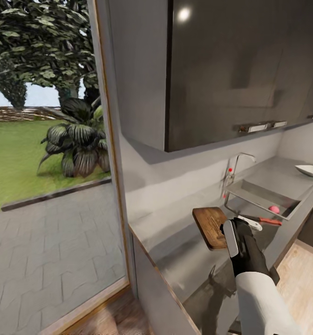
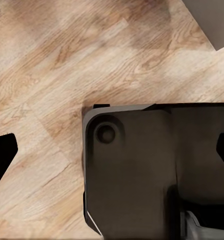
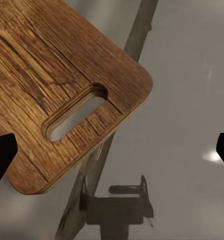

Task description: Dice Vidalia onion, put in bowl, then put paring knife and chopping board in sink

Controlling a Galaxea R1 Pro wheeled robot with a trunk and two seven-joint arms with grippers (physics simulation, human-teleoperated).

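The Vidalia onion [image 1: 274, 210] sits in the sink [image 1: 261, 193]; your right tool [image 3: 112, 150], spread empty over the chopping board [image 3: 47, 75], could knock the paring knife [image 1: 263, 219] off the bench [image 1: 175, 237] reaching across.

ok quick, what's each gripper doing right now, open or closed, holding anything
Left gripper: open, holding nothing, over the wooden floor.
Right gripper: open, empty, above the chopping board on the countertop.
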